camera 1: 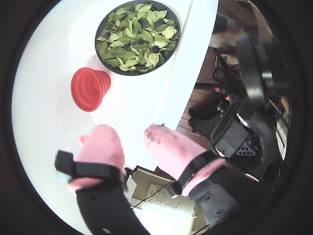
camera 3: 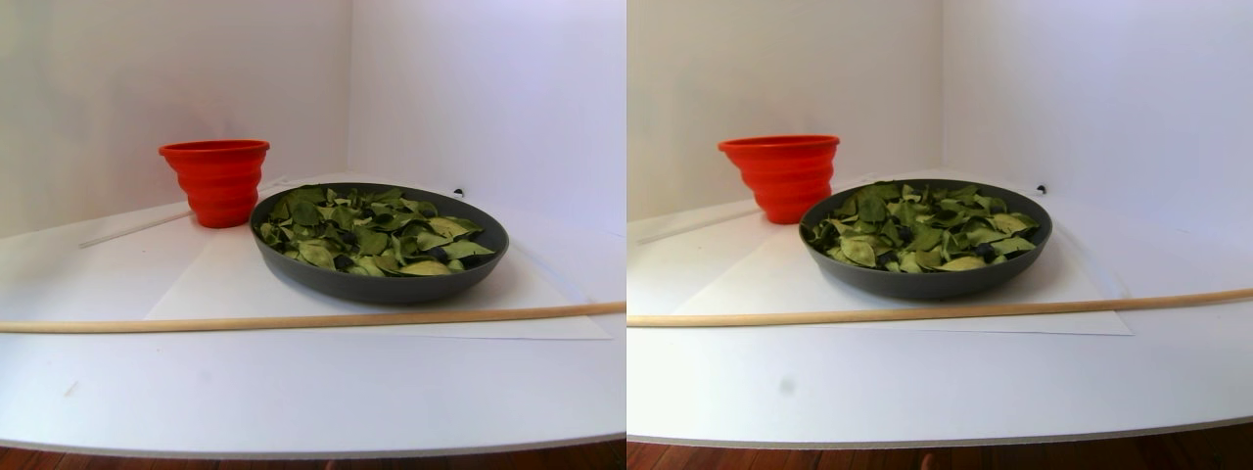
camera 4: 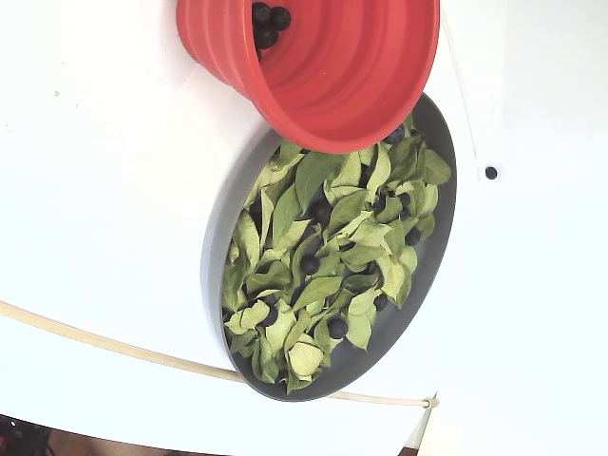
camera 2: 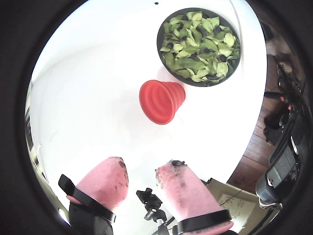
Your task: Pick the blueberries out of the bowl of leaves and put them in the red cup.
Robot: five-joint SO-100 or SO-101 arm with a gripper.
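Observation:
The dark grey bowl (camera 4: 220, 228) holds a heap of green leaves (camera 4: 323, 256), with dark blueberries (camera 4: 310, 264) showing between them. The red cup (camera 4: 323, 66) stands right beside the bowl, and a few blueberries (camera 4: 266, 24) lie in its bottom. In both wrist views the bowl (camera 1: 108, 67) (camera 2: 198, 83) and the red cup (camera 1: 89, 89) (camera 2: 161, 101) lie far ahead. My gripper (camera 1: 129, 129) (camera 2: 144, 164) hangs high near the table's edge, open. Nothing sits between its pink fingers (camera 2: 107, 178).
A thin wooden rod (camera 3: 294, 320) lies across the white table in front of the bowl. A small black dot (camera 4: 490, 173) marks the surface beside the bowl. White walls stand behind. Dark equipment (camera 1: 244, 132) and wooden floor lie past the table's edge.

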